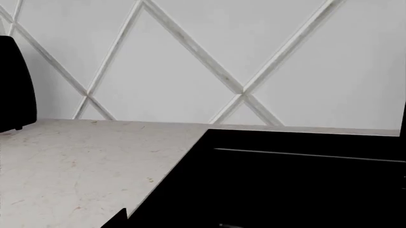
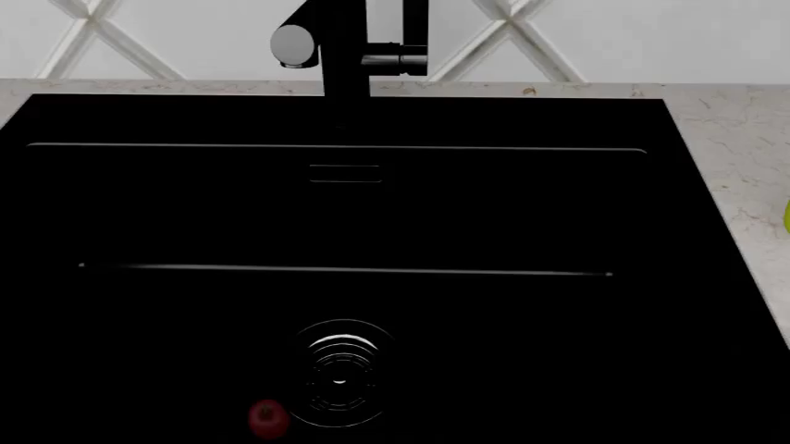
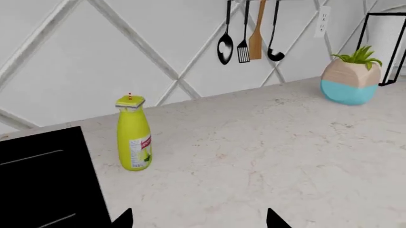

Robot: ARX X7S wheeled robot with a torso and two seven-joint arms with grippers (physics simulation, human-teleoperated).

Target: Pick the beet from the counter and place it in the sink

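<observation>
Sink filled head view; beet not seen in any view.
The large matte black rectangular sink had its round ringed metal drain near the front, a small dark red round thing just beside it, and the black faucet at the back. A yellow bottle stood upright on the pale cream marble surface near the sink edge; a plant in a pink-and-blue pot sat well apart. The right pincer showed two tips spread wide, holding nothing. Left pincer: cannot tell.
</observation>
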